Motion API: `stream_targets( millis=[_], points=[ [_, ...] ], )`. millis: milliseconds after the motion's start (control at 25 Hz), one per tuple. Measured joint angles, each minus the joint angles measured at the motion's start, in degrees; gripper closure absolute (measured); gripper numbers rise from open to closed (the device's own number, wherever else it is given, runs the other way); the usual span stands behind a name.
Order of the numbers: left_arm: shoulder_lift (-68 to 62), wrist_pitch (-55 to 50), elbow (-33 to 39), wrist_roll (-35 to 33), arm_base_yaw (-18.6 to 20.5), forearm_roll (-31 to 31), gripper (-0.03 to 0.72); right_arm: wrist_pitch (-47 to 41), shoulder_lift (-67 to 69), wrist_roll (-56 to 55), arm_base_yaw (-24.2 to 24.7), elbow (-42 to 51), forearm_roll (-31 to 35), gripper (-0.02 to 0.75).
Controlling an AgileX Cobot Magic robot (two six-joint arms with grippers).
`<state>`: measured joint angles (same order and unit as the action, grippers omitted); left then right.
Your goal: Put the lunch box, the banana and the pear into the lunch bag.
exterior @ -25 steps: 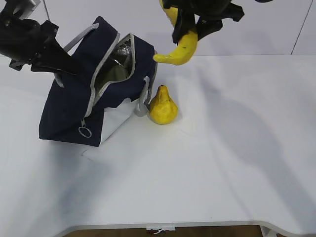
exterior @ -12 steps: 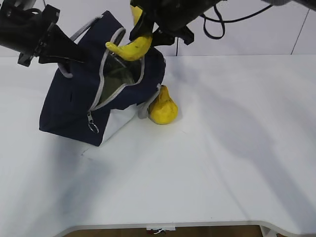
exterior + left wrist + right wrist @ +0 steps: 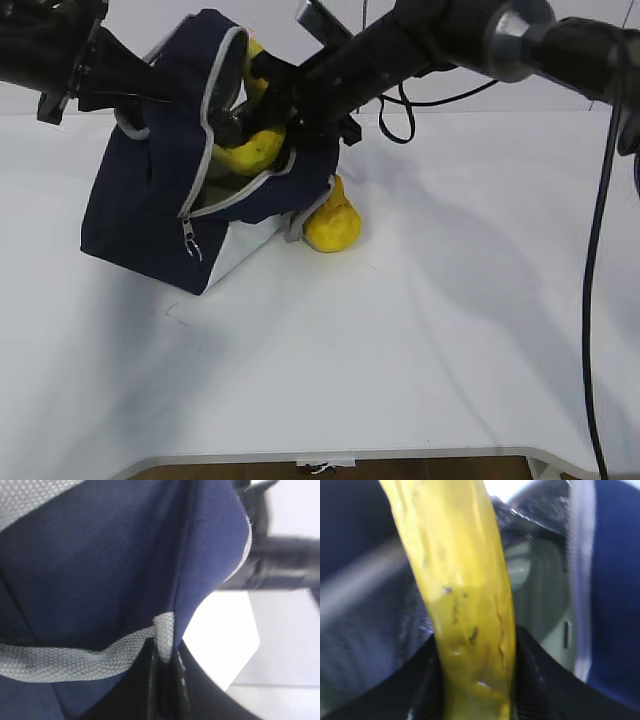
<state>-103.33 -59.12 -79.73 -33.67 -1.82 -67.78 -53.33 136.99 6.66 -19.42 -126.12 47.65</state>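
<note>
The navy lunch bag (image 3: 140, 220) stands tilted on the table with its zipper mouth gaping. My left gripper (image 3: 125, 95) is shut on the bag's grey webbing handle (image 3: 164, 632) and holds that side up; the webbing sits pinched between the jaws of the left gripper (image 3: 164, 665). My right gripper (image 3: 475, 680) is shut on the banana (image 3: 465, 605), whose lower end is inside the bag's mouth (image 3: 250, 150). The pear (image 3: 335, 222) rests on the table against the bag's right side. A pale grey-green shape inside the bag looks like the lunch box (image 3: 540, 610).
The right arm (image 3: 450, 40) and its cables (image 3: 400, 105) stretch from the upper right across to the bag. White tabletop (image 3: 420, 350) spreads in front and to the right; its front edge (image 3: 330, 455) runs along the bottom.
The right gripper carried the banana left and down, from above the table beside the bag into the bag's mouth. The left gripper pulled the handle higher, tilting the bag more.
</note>
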Motion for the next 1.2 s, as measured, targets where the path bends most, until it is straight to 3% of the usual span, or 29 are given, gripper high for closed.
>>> stream_targets(
  millis=[400, 800, 1200],
  points=[
    [0.0, 0.0, 0.0, 0.0, 1.59, -3.15, 0.68, -5.93, 2.11, 0.82, 0.0, 0.0, 0.83, 0.428],
    [0.0, 0.22, 0.0, 0.0, 1.71, -3.34, 0.68, -6.48, 3.79, 1.45, -3.59, -0.19, 2.37, 0.428],
    [0.0, -1.43, 0.0, 0.0, 1.71, -2.81, 0.68, -6.15, 3.88, 1.54, -3.73, -0.42, 2.37, 0.421]
  ],
)
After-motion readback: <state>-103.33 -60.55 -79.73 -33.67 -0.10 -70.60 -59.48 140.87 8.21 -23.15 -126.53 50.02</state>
